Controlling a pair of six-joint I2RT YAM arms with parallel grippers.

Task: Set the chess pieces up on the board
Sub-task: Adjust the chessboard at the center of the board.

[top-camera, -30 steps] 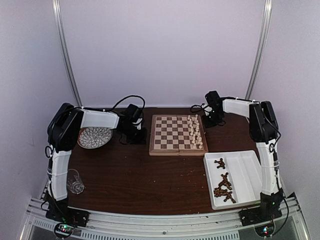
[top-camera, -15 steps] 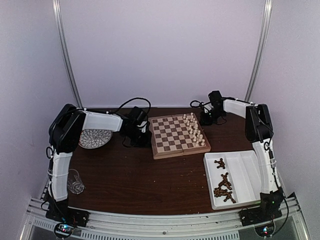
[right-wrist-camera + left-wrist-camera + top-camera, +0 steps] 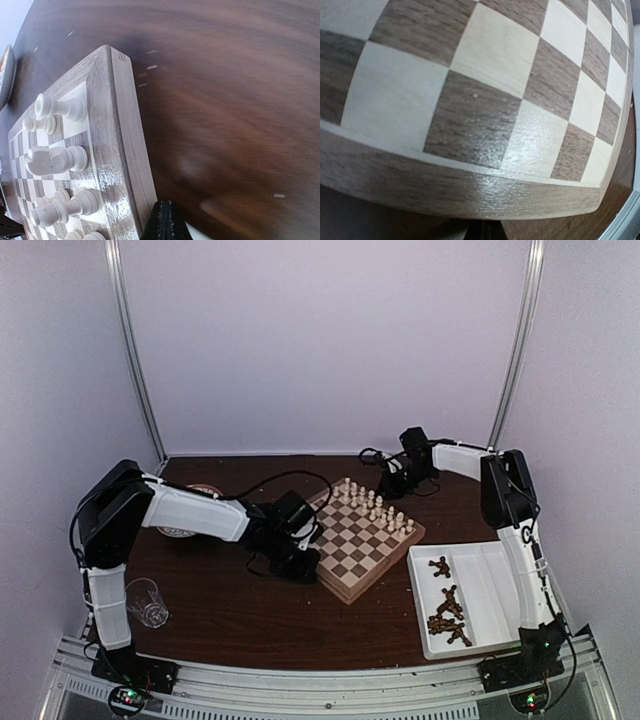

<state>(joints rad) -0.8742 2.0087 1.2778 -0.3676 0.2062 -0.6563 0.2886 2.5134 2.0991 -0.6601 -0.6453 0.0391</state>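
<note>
The board lies turned like a diamond on the dark table. Cream-white chess pieces stand in two rows along its far right edge. Dark brown chess pieces lie in a heap in the white tray. My left gripper is shut, its tip low against the board's near left edge. My right gripper is shut too, beside the board's far corner. In the right wrist view the closed black fingertips sit right by the board's side wall, with white pieces just beyond.
A patterned plate lies partly hidden behind my left arm. A drinking glass stands near the left front edge. Black cables loop over the table behind the board.
The board has swung counter-clockwise from square to diamond and slid a little nearer. My left gripper moved right and nearer along its edge; my right gripper moved left at the far corner.
</note>
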